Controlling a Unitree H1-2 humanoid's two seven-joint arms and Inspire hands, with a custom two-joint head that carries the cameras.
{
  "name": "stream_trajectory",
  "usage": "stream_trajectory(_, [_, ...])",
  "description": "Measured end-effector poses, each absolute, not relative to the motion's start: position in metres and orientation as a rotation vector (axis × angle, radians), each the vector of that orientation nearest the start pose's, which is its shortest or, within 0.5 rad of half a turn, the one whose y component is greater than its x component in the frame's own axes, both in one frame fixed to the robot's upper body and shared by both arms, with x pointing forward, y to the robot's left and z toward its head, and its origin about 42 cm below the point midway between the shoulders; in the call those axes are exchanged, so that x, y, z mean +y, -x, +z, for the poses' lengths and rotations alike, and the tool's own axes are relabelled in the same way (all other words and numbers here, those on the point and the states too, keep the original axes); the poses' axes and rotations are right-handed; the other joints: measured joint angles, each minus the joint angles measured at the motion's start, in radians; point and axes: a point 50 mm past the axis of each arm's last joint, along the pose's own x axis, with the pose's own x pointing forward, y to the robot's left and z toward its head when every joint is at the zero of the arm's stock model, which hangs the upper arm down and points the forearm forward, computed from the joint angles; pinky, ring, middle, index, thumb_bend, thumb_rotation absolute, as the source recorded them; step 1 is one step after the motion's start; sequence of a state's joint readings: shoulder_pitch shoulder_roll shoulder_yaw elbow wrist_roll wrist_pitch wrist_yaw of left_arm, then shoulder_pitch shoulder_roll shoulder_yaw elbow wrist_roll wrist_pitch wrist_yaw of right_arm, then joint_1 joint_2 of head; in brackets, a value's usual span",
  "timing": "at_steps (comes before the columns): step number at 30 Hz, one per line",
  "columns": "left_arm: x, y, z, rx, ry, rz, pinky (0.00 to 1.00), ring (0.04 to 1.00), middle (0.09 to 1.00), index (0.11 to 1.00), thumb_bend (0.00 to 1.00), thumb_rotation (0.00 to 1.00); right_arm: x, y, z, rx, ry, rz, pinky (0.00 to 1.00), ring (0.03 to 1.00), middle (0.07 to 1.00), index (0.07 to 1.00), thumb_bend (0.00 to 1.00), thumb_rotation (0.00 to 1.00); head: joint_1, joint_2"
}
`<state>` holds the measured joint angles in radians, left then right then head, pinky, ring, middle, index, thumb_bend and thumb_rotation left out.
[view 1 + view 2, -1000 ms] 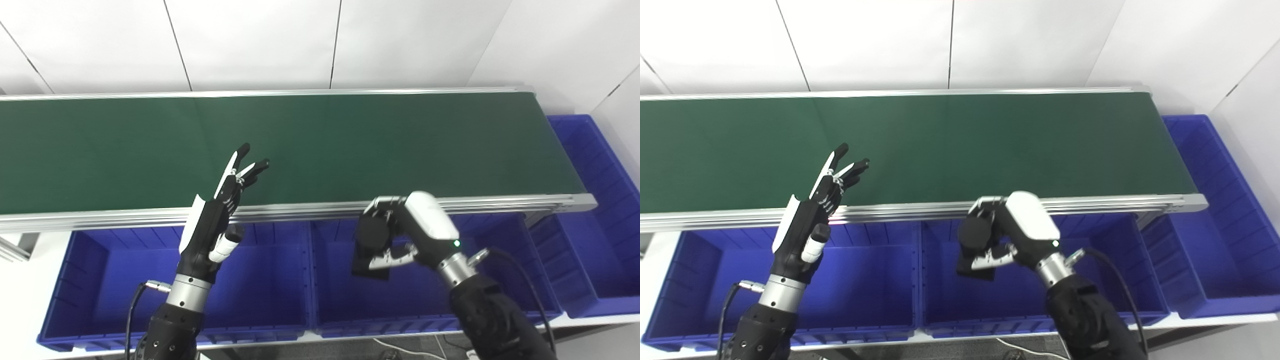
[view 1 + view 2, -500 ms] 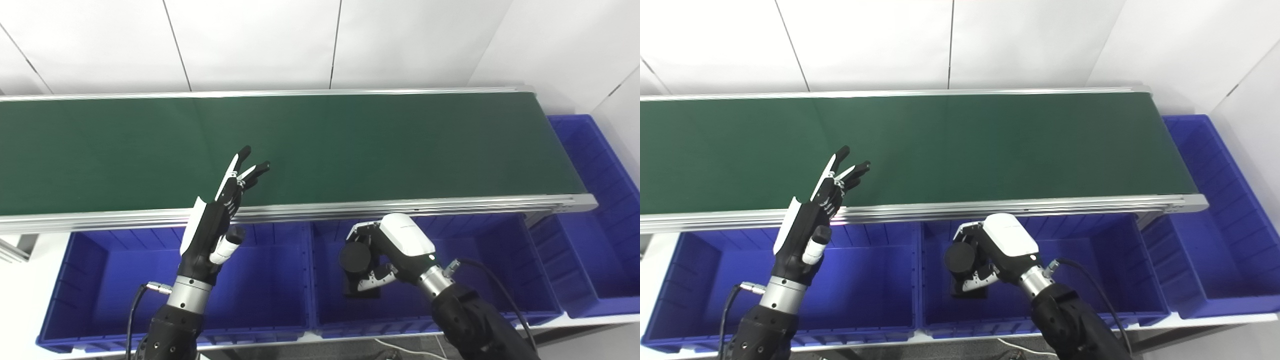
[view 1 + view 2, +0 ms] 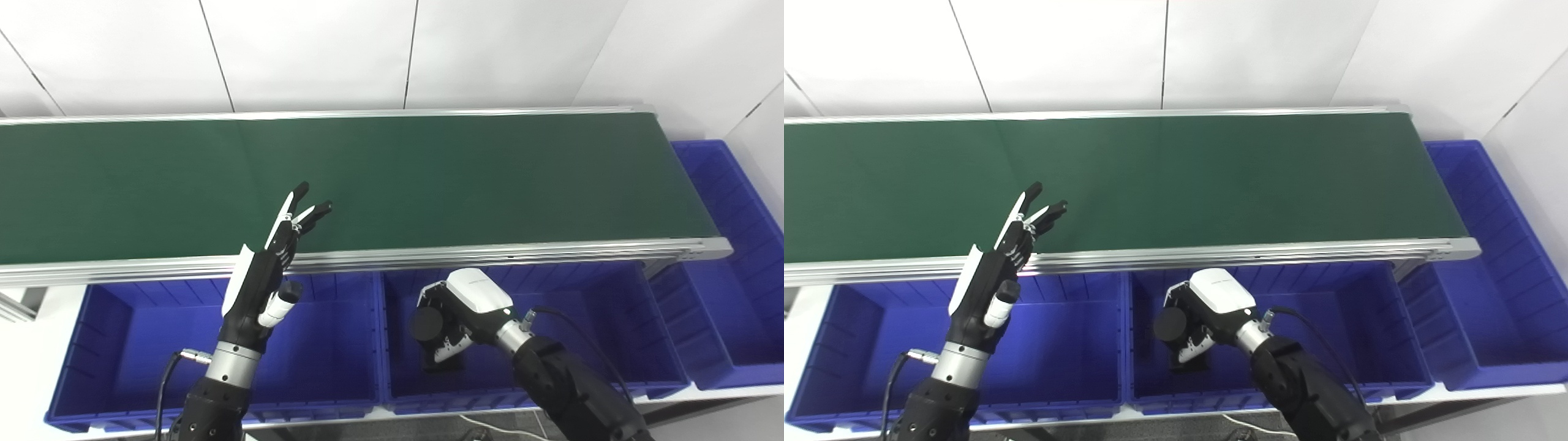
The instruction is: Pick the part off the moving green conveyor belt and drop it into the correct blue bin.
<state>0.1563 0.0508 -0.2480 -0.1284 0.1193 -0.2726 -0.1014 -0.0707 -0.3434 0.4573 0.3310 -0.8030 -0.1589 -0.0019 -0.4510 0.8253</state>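
My right hand [image 3: 468, 303] is shut on a black part [image 3: 427, 324] with a round top and a blocky base. It holds the part low inside the middle blue bin [image 3: 588, 318], near that bin's left side. Whether the base touches the bin floor is unclear. The hand and the part [image 3: 1170, 326] also show in the right eye view. My left hand [image 3: 266, 278] is open and empty, fingers pointing up over the near rail of the green conveyor belt [image 3: 459, 177]. No part lies on the belt.
A left blue bin [image 3: 153, 331] sits below my left hand. Another blue bin [image 3: 729, 257] stands at the belt's right end. The belt's aluminium rail [image 3: 551, 250] runs above the bins. White wall panels stand behind.
My right hand has moved down and a little left with the black part, from rail height into the middle bin. My left hand has hardly moved.
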Motion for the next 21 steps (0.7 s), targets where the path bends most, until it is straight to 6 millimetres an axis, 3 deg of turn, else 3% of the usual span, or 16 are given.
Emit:
stream_trajectory(2, [0.1589,-0.2222,0.1087,-0.253,-0.119,-0.331,0.91,0.900,0.868,1.000,0.79,1.00,-0.2277,-0.2660,0.0099,0.028,1.167,0.627,0.39,0.446,0.485,0.528,0.52,0.00,-0.002,0.000])
stream_trajectory(3, [0.1588,-0.2221,0.1101,-0.258,-0.119,-0.331,0.91,0.899,0.867,1.000,0.79,1.00,-0.2271,-0.2657,0.0087,0.038,1.168,0.643,0.42,0.516,0.547,0.574,0.61,0.06,-0.002,0.000])
stream_trajectory(4, [0.1588,-0.2219,0.1120,-0.264,-0.119,-0.331,0.91,0.899,0.866,1.000,0.79,1.00,-0.2263,-0.2657,0.0083,0.058,1.171,0.670,0.49,0.635,0.713,0.720,0.83,0.23,-0.002,0.002])
stream_trajectory(5, [0.1587,-0.2219,0.1131,-0.268,-0.119,-0.331,0.91,0.899,0.866,1.000,0.79,1.00,-0.2257,-0.2654,0.0078,0.086,1.175,0.702,0.50,0.646,0.729,0.734,0.86,0.25,-0.002,0.002])
stream_trajectory(6, [0.1587,-0.2219,0.1138,-0.271,-0.118,-0.330,0.91,0.897,0.863,1.000,0.79,1.00,-0.2250,-0.2648,0.0081,0.115,1.180,0.726,0.55,0.731,0.811,0.796,0.94,0.35,0.000,0.002])
stream_trajectory(7, [0.1588,-0.2219,0.1138,-0.271,-0.118,-0.330,0.91,0.896,0.862,1.000,0.79,1.00,-0.2248,-0.2642,0.0085,0.139,1.185,0.740,0.57,0.760,0.839,0.817,0.97,0.38,0.000,0.002])
stream_trajectory(12, [0.1588,-0.2216,0.1136,-0.270,-0.118,-0.331,0.91,0.896,0.860,1.000,0.79,1.00,-0.2250,-0.2657,0.0142,0.183,1.197,0.764,0.73,0.874,0.920,0.868,1.00,0.52,-0.002,0.000])
stream_trajectory(21, [0.1581,-0.2215,0.1135,-0.269,-0.120,-0.333,0.89,0.894,0.862,1.000,0.78,1.00,-0.2283,-0.2665,0.0153,0.208,1.201,0.770,0.68,0.851,0.928,0.860,1.00,0.51,0.002,-0.003])
